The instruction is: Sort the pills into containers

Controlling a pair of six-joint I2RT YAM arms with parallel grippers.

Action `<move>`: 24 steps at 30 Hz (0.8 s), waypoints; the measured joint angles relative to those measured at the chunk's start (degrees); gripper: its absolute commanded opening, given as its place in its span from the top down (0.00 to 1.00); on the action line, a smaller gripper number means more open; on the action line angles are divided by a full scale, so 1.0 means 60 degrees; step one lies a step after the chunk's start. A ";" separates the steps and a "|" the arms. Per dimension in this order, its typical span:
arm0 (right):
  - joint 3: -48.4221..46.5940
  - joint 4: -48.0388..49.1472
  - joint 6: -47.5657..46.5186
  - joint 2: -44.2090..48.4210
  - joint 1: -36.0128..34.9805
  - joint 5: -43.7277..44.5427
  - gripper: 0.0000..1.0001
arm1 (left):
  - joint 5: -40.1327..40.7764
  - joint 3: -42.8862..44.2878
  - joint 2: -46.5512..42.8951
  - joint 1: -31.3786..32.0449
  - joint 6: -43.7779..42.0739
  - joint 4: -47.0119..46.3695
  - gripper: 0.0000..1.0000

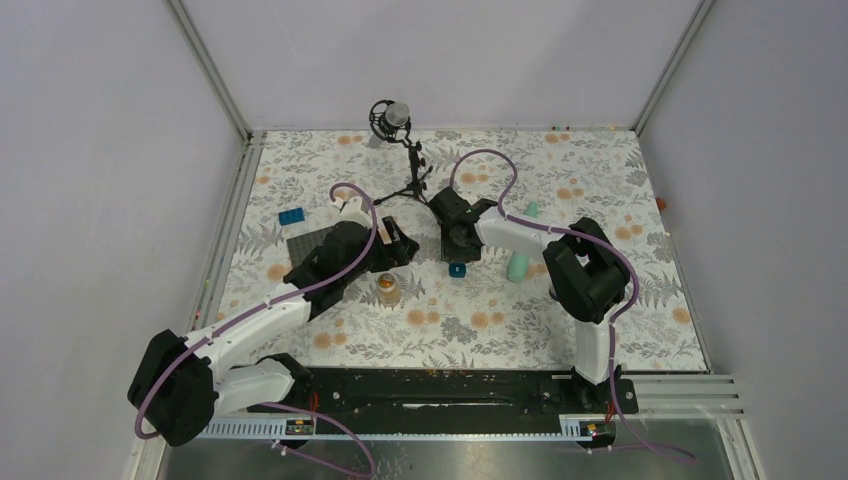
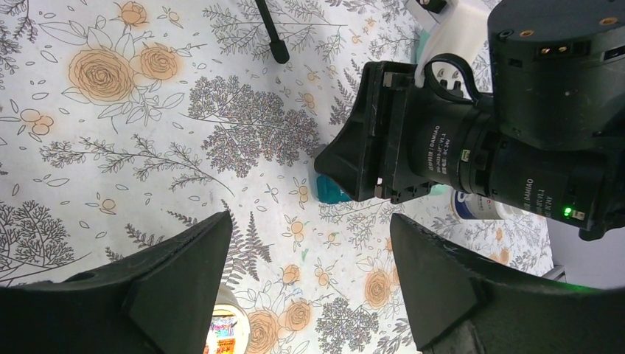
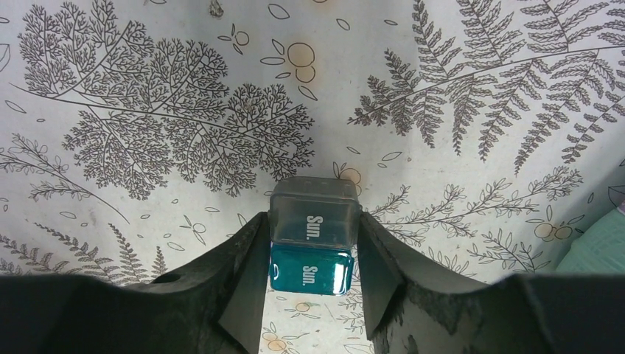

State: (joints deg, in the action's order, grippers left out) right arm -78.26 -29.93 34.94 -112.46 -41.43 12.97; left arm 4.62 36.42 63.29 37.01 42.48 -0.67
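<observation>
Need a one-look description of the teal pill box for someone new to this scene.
On the flowered tablecloth, find the right arm's hand, reaching toward table centre. The teal cube sits between its fingers, stamped "Sun.", directly against a grey cube with the same label; only colour tells them apart.

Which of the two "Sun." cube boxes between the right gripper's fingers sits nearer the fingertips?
The grey box: it sits at the tips of the right gripper, while the teal box lies deeper in, closer to the wrist camera.
</observation>
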 measured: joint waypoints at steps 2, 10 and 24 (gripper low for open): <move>0.0000 0.0004 0.0036 0.0004 0.0000 -0.0004 0.66 | -0.0047 -0.0058 0.0025 0.0000 0.0004 -0.0062 0.20; 0.0419 0.0138 0.0084 0.0882 0.0000 -0.0284 0.68 | -0.0845 -0.0346 0.0339 0.0000 0.0120 -0.0634 0.21; 0.1308 0.0623 0.0616 0.4623 -0.0018 -0.1406 0.67 | -0.3402 -0.0412 0.1749 0.0280 0.1872 -0.3377 0.25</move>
State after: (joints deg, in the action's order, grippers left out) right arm -70.41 -26.20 38.63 -84.73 -41.54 4.54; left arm -15.79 33.95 73.78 38.70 53.71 -20.93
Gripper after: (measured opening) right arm 0.495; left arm 0.752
